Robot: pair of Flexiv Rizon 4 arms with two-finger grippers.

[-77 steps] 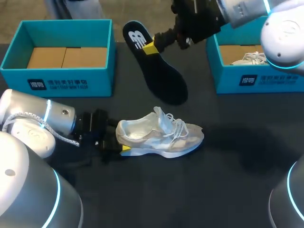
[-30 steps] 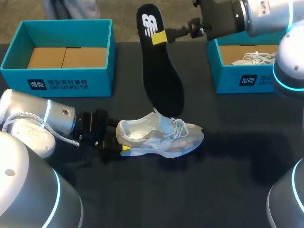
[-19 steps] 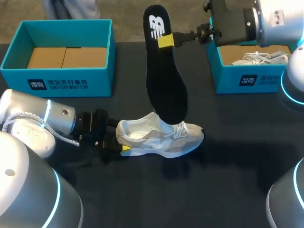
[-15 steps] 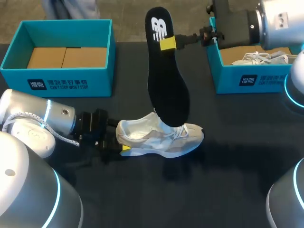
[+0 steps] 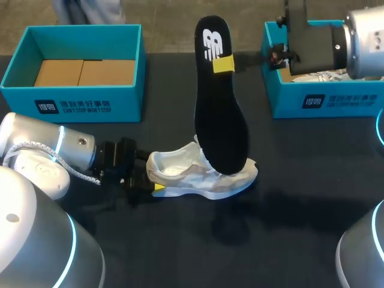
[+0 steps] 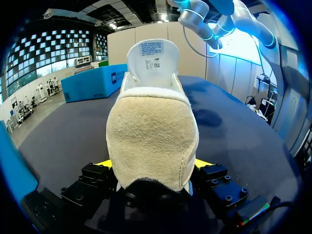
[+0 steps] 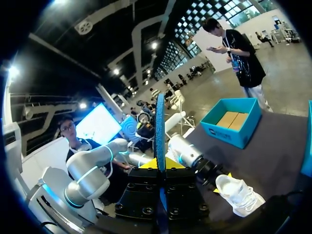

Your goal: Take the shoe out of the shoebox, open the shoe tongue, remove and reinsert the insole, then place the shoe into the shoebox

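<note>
Swung upright since the earlier frames, the black insole [image 5: 221, 114] now hangs toe-down over the white sneaker [image 5: 204, 177].
The right pincer [image 5: 223, 63] is clamped on the insole near its heel end, so the toe dangles below the fingers high above the sneaker's laces. The left pincer [image 6: 152, 165] grips the sneaker's heel between its fingers, with the shoe lying ahead of it and its tongue raised. Unboxing, tongue opening and insole removal look done. Reinsertion is only starting, and the return to the teal shoebox [image 5: 78, 96] remains.

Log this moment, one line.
left gripper: shut on beige suede sneaker | right gripper: shut on black foam insole, over sneaker | insole out
</note>
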